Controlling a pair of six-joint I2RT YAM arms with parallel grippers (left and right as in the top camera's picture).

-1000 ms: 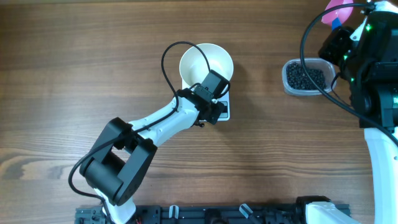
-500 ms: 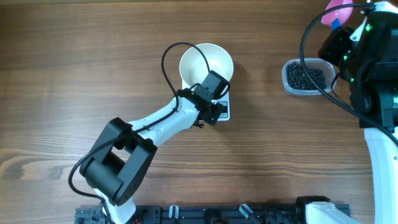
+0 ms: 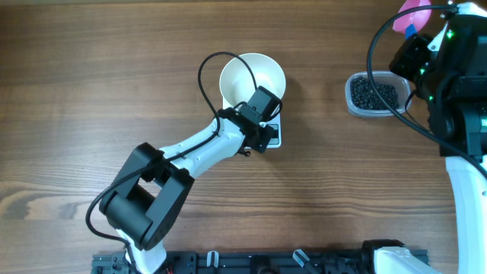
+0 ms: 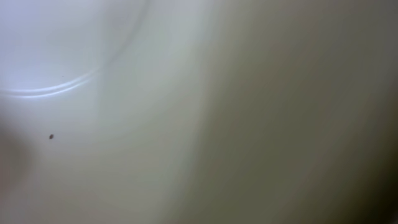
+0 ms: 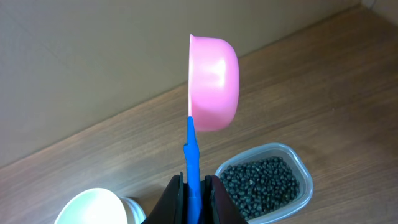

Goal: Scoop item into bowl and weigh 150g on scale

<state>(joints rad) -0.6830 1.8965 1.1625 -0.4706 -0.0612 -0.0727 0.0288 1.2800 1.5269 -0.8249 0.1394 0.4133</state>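
Wooden table [image 3: 91, 91] holds the white bowl [image 3: 262, 70] on the scale [image 3: 275, 137]. Left arm [image 3: 205, 148] stretches to its rim, left gripper [image 3: 264, 100] closed. Right of the bowl, right gripper [image 5: 194, 186] pinches the pink scoop [image 5: 214, 84] above black beads [image 5: 261, 180].

Right gripper [image 5: 194, 186] clamped on blue handle [image 5: 192, 155]; pink scoop [image 5: 214, 84] tipped sideways at 12 o'clock. Beads [image 5: 261, 183] in clear tub [image 5: 300, 163] at 4 o'clock; white bowl [image 5: 93, 208] at 8 o'clock.

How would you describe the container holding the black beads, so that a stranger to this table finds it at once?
On the brown wooden table, look right of the round white bowl. There stands a clear rounded-rectangle plastic tub. Only it is see-through and filled with small black beads; the bowl looks empty and the small pink scoop cup is opaque.
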